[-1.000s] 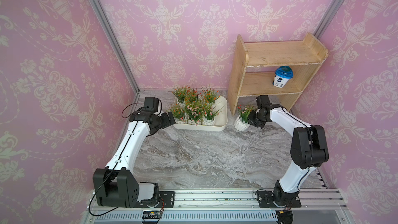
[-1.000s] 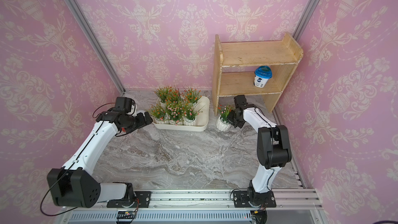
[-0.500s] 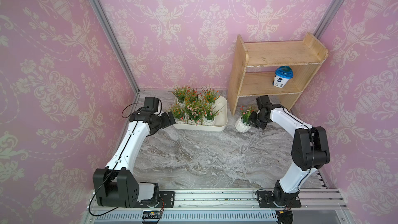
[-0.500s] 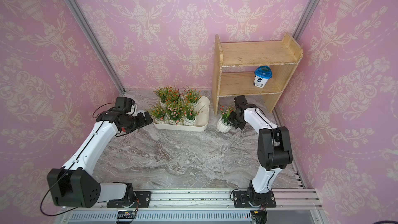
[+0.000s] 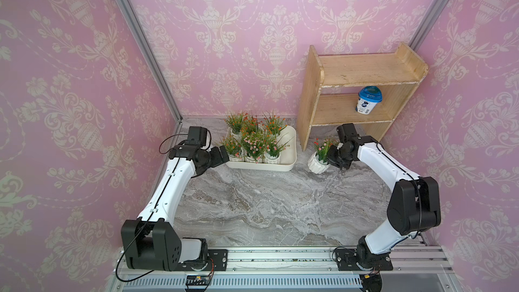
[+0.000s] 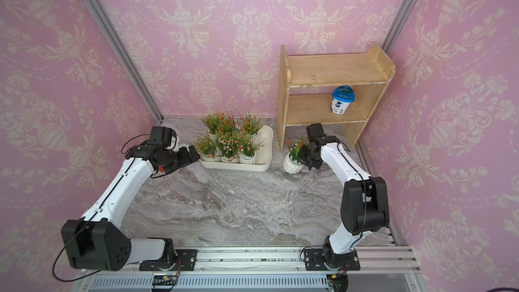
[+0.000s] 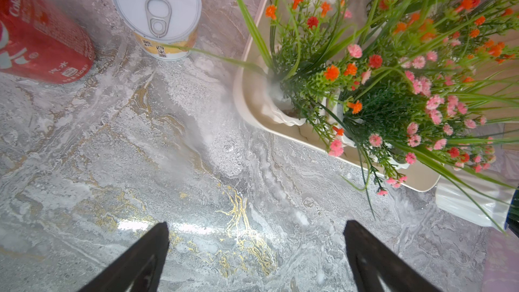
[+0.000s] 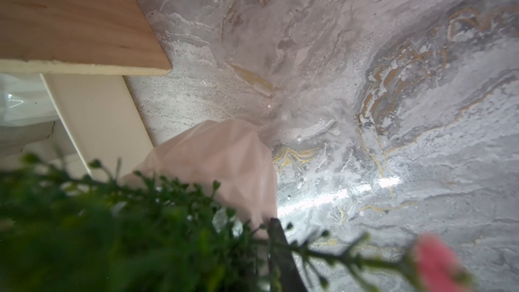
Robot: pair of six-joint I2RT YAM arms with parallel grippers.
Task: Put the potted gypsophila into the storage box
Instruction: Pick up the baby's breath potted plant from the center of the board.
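The left pincer [image 7: 256, 224] is hovering over the marble desk [image 5: 266, 206] with its fingers spread wide, gripping nothing. A red cola can [image 7: 39, 37] and a pull-tab corn tin [image 7: 157, 12] are standing near it. Just past its tips the storage box [image 5: 261, 166] is sitting, crowded with flowering pots [image 5: 254, 147]. The potted gypsophila [image 5: 318, 164] is hanging tilted outside the box, between it and the right pincer [image 5: 330, 158], which is squeezing together on the plant's green stems. Behind that pincer a wooden shelf [image 5: 365, 68] is holding a blue-lidded cup [image 5: 369, 103].

Right hand [image 5: 332, 158] slightly tighter on the potted gypsophila [image 5: 317, 166] stems.
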